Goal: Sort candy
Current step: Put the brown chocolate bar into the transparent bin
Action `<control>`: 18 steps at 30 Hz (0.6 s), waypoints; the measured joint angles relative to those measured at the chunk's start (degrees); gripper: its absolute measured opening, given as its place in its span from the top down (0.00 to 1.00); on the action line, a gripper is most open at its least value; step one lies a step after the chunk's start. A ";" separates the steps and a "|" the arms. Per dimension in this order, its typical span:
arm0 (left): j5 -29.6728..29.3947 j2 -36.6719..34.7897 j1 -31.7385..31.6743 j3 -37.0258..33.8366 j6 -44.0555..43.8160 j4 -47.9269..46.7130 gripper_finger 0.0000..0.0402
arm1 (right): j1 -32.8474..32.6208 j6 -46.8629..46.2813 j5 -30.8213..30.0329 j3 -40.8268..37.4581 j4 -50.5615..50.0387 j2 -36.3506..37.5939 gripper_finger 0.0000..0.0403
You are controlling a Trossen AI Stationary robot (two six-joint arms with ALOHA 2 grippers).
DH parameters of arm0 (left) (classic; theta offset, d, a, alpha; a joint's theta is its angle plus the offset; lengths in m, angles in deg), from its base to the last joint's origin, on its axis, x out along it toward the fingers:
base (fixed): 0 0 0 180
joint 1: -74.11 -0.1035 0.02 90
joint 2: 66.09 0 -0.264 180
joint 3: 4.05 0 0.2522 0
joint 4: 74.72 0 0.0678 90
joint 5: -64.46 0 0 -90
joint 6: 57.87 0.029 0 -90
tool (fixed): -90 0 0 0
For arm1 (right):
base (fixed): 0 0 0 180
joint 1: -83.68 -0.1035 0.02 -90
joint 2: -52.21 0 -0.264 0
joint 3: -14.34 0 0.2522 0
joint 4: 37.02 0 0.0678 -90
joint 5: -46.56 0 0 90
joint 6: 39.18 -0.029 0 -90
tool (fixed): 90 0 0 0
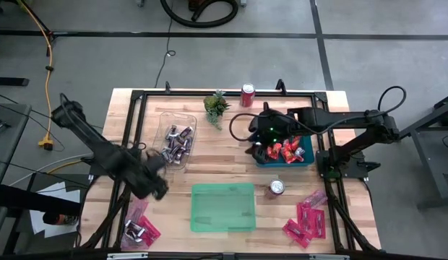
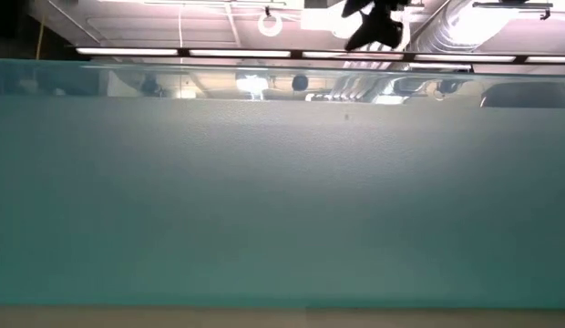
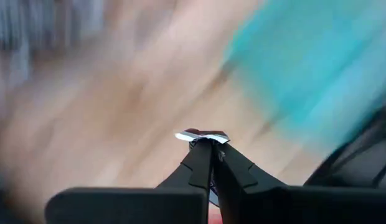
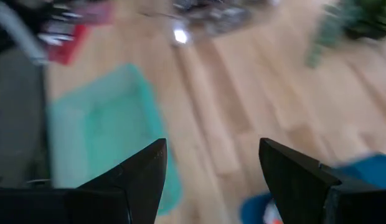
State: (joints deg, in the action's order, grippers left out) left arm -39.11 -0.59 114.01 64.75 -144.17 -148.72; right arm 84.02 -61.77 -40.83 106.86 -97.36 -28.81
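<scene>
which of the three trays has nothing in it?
The green tray, at the table's front middle. The clear tray holds dark brown-and-silver bars; the blue tray holds red-orange packets.

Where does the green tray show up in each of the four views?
High view: green tray at the table's front middle.
Low view: its wall fills the picture.
Left wrist view: blurred teal patch, probably it.
Right wrist view: beyond the open right gripper.
Shared landmark: the wooden tabletop.
</scene>
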 joint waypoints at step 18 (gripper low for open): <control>-9.24 -6.20 -46.68 -3.42 44.51 6.39 1.00 | 0.00 -3.47 3.60 0.02 6.12 0.02 0.38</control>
State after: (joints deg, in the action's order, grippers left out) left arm -48.36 -6.78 67.32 61.33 -99.66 -142.33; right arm 84.02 -65.24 -37.24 106.89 -91.23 -28.79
